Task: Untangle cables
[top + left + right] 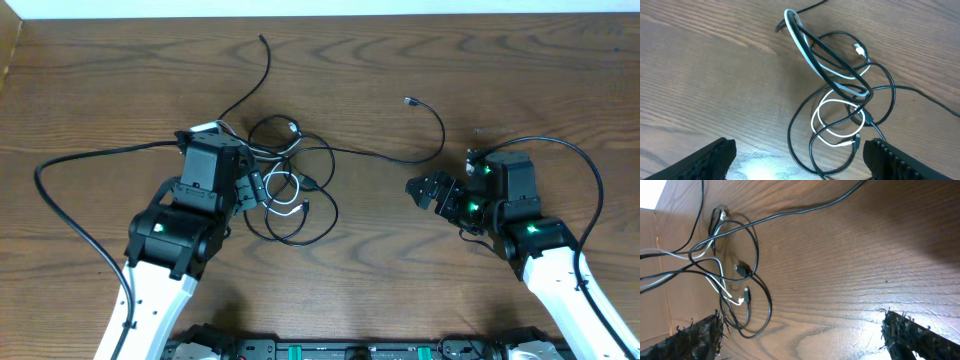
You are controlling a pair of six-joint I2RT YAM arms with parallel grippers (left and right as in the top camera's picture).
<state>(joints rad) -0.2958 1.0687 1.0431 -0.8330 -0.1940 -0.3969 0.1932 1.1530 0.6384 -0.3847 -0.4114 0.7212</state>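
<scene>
Found the cables [288,185] knotted in one heap on the worktop [520,70], somewhat toward the left edge from the middle and about midway between the near and far edges. Made out a white cable [813,120] looped through several black ones, with small plugs [858,49] showing inside the knot. Traced a long black cable [441,135] out of the heap toward the right edge, its end lying free, and a black tail [269,65] running off toward the far edge.

Saw the left tool [802,162] spread wide over the left side of the heap, gripping nothing, and could not tell whether it was touching a strand. Judged it held high above the worktop.

Saw the right tool [428,190] likewise wide and empty, aimed at the heap from the right, well apart from it and near the long black cable. Judged it stationed there to take that loose run and draw it clear. Judged no strand separated yet.
</scene>
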